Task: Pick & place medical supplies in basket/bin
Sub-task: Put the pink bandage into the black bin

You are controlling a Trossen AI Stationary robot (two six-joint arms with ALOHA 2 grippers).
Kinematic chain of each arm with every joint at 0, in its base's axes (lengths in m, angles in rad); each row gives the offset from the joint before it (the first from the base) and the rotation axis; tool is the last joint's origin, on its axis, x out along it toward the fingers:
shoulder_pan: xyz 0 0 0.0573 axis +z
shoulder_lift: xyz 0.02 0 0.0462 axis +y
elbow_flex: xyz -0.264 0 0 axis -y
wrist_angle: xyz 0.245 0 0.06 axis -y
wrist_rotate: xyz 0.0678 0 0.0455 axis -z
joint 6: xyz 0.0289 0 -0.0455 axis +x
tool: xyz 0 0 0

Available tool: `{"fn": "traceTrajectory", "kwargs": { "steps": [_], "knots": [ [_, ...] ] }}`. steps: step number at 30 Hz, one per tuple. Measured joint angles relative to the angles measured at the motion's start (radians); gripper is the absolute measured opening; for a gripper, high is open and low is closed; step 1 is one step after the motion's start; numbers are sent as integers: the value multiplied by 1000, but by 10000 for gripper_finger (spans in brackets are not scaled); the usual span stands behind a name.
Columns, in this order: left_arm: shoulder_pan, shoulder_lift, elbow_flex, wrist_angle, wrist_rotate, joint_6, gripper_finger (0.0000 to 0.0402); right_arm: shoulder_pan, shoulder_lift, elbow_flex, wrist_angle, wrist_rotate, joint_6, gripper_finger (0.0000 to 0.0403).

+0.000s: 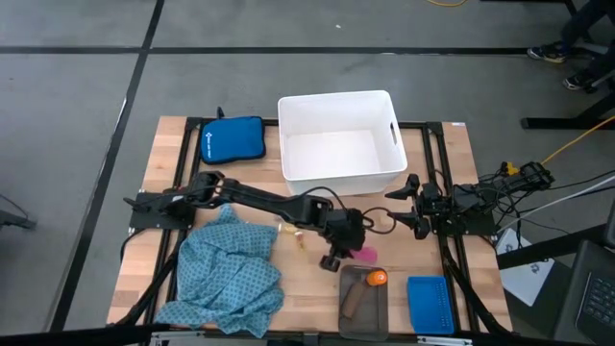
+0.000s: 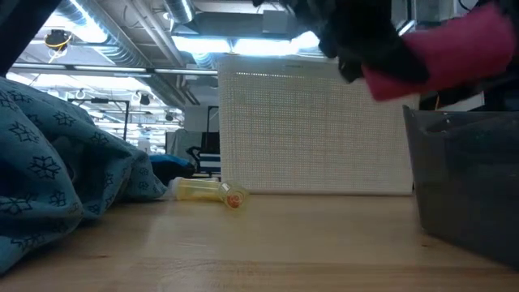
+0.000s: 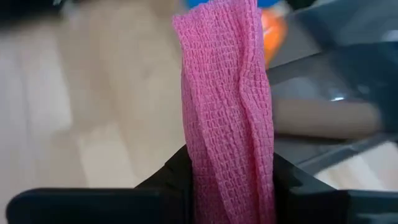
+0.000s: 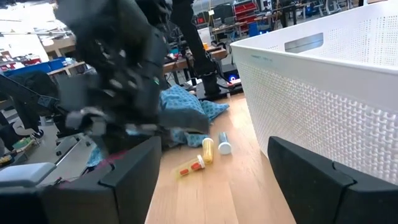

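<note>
One pink mesh bandage roll (image 3: 227,106)

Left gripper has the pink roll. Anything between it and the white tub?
Nothing visible. The left gripper holds the pink roll off the table just in front of the tub; only bare wood lies between. The right gripper waits aside, jaws open.

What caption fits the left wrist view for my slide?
Left hand shut on a pink bandage roll, beside the dark-grey tray.
</note>
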Motion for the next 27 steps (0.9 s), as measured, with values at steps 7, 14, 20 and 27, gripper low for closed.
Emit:
{"fn": "traceTrajectory", "kwargs": {
  "steps": [7,14,20,27],
  "knots": [
    [-29,-1,12,-20,138,250,102,0,0,0,0,0,0,297],
    [-63,-1,13,10,144,404,102,0,0,0,0,12,0,297],
    [-74,-1,13,34,142,509,102,0,0,0,0,23,-1,297],
    [-82,8,13,135,153,597,102,0,0,0,0,24,-1,297]
  ]
}}
